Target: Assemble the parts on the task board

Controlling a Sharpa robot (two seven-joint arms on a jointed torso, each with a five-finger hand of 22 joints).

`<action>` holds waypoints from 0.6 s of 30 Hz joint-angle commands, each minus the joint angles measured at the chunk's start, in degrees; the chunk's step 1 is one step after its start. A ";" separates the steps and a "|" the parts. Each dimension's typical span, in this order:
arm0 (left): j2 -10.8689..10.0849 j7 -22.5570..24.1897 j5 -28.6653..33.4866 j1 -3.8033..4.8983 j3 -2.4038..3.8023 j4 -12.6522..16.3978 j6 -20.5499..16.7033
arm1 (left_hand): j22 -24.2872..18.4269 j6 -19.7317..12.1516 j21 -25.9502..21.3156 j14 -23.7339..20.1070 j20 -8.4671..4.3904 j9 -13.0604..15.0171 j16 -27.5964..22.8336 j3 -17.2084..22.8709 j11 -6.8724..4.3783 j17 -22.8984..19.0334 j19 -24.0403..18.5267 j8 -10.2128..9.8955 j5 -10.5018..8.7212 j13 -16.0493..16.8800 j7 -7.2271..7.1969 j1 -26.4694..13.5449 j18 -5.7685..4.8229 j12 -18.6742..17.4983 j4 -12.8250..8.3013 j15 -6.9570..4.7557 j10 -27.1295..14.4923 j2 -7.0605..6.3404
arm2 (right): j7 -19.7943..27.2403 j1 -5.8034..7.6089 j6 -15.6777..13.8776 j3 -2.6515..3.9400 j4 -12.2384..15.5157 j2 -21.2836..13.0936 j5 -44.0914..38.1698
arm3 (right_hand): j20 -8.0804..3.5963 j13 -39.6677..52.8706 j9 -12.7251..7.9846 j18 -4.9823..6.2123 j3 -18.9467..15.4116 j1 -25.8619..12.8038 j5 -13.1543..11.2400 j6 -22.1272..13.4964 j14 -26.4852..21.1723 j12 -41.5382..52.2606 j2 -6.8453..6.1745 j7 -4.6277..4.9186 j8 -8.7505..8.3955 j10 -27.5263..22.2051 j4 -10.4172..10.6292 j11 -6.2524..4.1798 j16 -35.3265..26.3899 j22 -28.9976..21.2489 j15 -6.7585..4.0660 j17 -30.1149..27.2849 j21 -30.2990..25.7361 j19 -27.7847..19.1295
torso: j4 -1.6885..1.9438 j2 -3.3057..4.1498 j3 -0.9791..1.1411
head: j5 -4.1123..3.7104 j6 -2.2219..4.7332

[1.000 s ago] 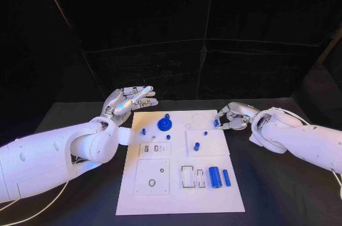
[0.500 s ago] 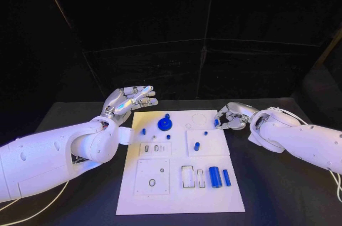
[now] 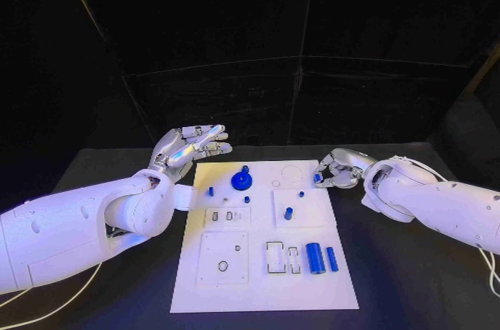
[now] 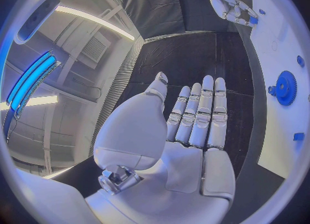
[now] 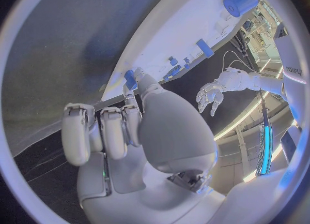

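- I'm seeing the right hand sitting at the far right corner of the task board, fingers curled in, pinching a small blue part between the fingertips right at the board's edge.
- Right wrist view is agreeing: the same hand is curling toward the board rim with the blue part at the fingertips.
- My left hand is hovering above the desk just off the board's far left corner, palm up, fingers straight and apart, carrying nothing. In the left wrist view, the hand is lying flat and empty.
- Blue gear is sitting on the far middle of the board; I'm also seeing it in the left wrist view.
- Small blue pegs are standing near it: one by the left edge, one in the right-hand square panel.
- Two blue cylinders are lying side by side at the near right of the board, beside the rectangular slots.
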 commanded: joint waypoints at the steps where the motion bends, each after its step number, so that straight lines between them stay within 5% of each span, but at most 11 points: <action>1: 0.06 0.21 -0.31 0.09 0.06 0.03 0.72 | -0.06 0.39 -0.40 0.01 0.07 0.00 -0.39 -0.09 -0.01 -0.09 0.37 -0.27 0.25 -0.02 0.04 0.08 0.76 -0.29 -0.35 0.01 0.49 0.55 | -0.18 0.09 -0.97 0.03 0.02 0.16 0.25 | -0.53 7.16 0.06 -0.05 0.45 0.00 -0.16 0.44 4.81 0.30 0.69 -0.03 0.28 0.25 0.06 -0.51 0.23 8.21 -0.54 9.85 0.22 0.65 | -0.01 0.01 0.00 | 0.00 -0.01; 13: 0.06 0.14 -0.31 0.09 0.06 0.03 0.74 | -0.09 0.35 -0.44 0.01 0.07 -0.02 -0.45 -0.14 0.03 -0.09 0.39 -0.33 0.25 -0.03 0.13 0.05 0.76 -0.35 -0.39 0.01 0.48 0.56 | -0.10 0.08 -3.42 0.03 0.20 0.16 0.27 | -1.42 7.97 0.24 -0.29 3.54 0.99 -2.54 3.53 4.91 0.97 2.97 -1.30 1.48 0.97 -1.15 -1.63 0.41 9.22 -1.53 10.27 0.67 1.43 | -0.02 -0.01 0.02 | -0.03 -0.20; 18: 0.04 0.12 -0.31 0.09 0.06 -0.10 0.80 | -0.11 0.34 -0.47 0.02 0.07 -0.02 -0.48 -0.17 0.05 -0.09 0.40 -0.36 0.25 -0.03 0.16 0.03 0.76 -0.37 -0.41 0.02 0.47 0.58 | -0.09 0.09 -6.12 0.04 2.25 -0.27 0.29 | -1.75 8.27 0.31 -0.44 4.86 1.10 -2.09 4.19 4.96 1.20 3.53 -1.61 1.69 1.24 -1.70 -1.94 0.51 9.81 -1.82 10.50 0.93 1.89 | -0.01 -0.02 0.04 | -0.04 -0.19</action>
